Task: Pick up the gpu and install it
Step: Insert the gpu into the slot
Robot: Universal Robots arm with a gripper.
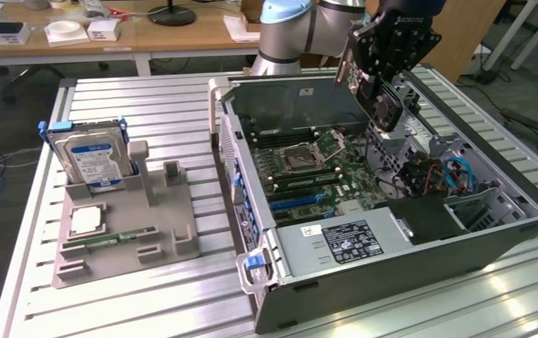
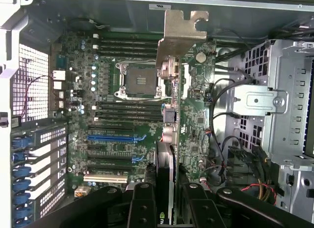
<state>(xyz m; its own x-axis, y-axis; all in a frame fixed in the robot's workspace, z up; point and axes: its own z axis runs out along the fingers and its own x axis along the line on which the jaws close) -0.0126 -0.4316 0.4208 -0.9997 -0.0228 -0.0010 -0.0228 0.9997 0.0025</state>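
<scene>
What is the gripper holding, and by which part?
The gpu, clamped across its flat faces between the fingers, away from its silver bracket.

Black tool (image 2: 169,204); between its fingers a dark flat gpu card (image 2: 165,164) with a silver metal bracket (image 2: 182,31). Beyond the tool, a green circuit-dotted motherboard (image 2: 194,134) bears bright blue slots (image 2: 115,138). Well apart from the tool: a blue-labelled hard drive (image 1: 92,160), a grey plastic holder (image 1: 123,236) and a ribbed silver counter (image 1: 147,98).

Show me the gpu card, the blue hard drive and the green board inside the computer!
Thin dark gpu card with silver metal bracket (image 2: 184,34): wrist view, on its bracket.
Boxy blue-labelled hard drive (image 1: 92,158): exterior view, on its label.
Flat green motherboard (image 2: 194,134): wrist view, on bare board.
</scene>
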